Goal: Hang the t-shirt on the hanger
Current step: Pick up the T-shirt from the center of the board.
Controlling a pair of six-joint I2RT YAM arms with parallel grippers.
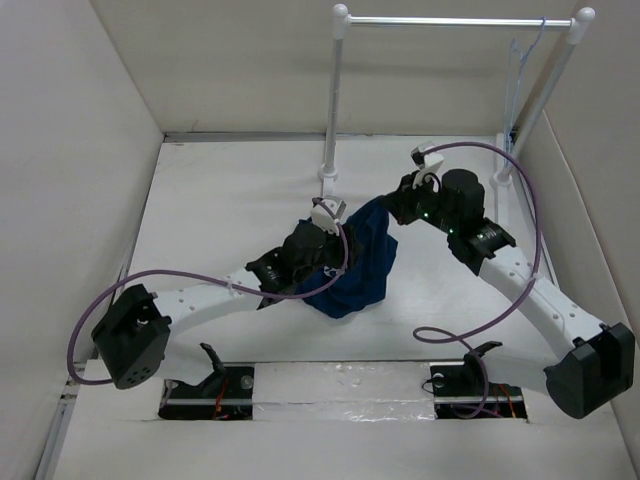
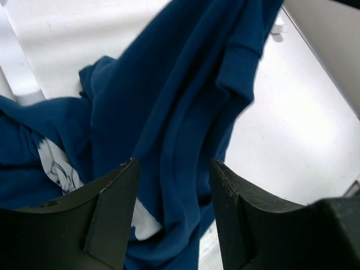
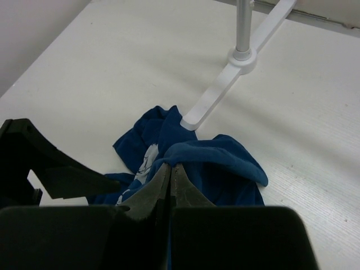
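Note:
The dark navy t-shirt is bunched mid-table and partly lifted between both arms. My right gripper is shut on a fold of the t-shirt and holds that fold up off the table. My left gripper is open, and hanging folds of the t-shirt pass between its fingers. In the top view the left gripper is over the shirt's middle and the right gripper at its upper right. The pale blue wire hanger hangs at the right end of the rail, far from both grippers.
The white garment rail stands at the back on two posts. Its left post base and foot lie just behind the shirt. White walls close in the table on the left, back and right. Purple cables loop off both arms.

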